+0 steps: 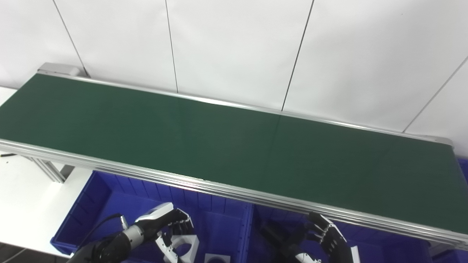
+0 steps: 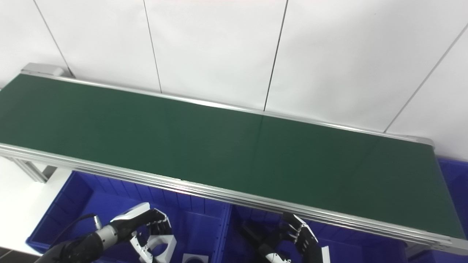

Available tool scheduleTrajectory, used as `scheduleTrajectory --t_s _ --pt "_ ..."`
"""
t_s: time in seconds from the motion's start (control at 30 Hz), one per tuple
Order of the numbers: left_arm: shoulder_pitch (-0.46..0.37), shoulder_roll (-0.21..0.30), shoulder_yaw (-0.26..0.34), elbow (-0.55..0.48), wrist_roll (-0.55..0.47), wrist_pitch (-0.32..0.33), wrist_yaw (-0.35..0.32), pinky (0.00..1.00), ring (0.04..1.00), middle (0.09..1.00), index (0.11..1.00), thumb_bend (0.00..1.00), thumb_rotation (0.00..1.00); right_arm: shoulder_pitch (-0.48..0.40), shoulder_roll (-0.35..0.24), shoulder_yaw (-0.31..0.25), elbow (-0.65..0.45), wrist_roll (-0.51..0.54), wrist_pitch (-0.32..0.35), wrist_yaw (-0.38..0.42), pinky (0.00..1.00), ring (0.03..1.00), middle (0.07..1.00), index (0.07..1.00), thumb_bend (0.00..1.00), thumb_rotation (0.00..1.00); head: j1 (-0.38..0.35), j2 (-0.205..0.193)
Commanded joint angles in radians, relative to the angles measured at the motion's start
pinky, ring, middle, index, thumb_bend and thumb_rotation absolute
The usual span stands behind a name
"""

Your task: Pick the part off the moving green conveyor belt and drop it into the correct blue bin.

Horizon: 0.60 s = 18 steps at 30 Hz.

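Observation:
The green conveyor belt (image 1: pixel 234 146) carries no part. My left hand (image 1: pixel 164 224) hovers low over the left blue bin (image 1: pixel 91 204) with its fingers curled. A white part with a round hole (image 1: pixel 185 245) sits right under those fingertips, beside the thumb; whether it is gripped or lying loose I cannot tell. A second white part (image 1: pixel 215 258) lies in the same bin at the picture's bottom edge. My right hand (image 1: pixel 327 237) is over the right blue bin (image 1: pixel 384 246), fingers apart and holding nothing, next to dark parts (image 1: pixel 270 233) in that bin.
The belt's aluminium front rail (image 1: pixel 219 190) overhangs the back of both bins. A divider wall (image 1: pixel 249 226) separates them. A white table (image 1: pixel 25 197) is at the left, and another blue bin (image 2: pixel 453 171) shows past the belt's right end. White wall panels stand behind.

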Motion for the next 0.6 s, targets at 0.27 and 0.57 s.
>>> scheduleTrajectory --t_s 0.27,0.57 --pt "0.022 0.057 -0.032 -0.214 0.107 0.114 -0.016 0.86 0.958 0.958 0.871 0.94 0.14 -0.008 0.003 -0.005 -0.012 0.007 -0.05 0.008 0.64 0.737 0.772 0.744 0.7 0.17 0.004 -0.001" --pt "0.058 0.077 0.01 -0.292 -0.023 0.13 -0.092 1.0 1.0 1.0 1.0 0.97 0.4 -0.008 0.006 -0.008 -0.012 0.006 -0.05 0.006 0.64 0.736 0.774 0.748 0.69 0.15 0.007 -0.005"
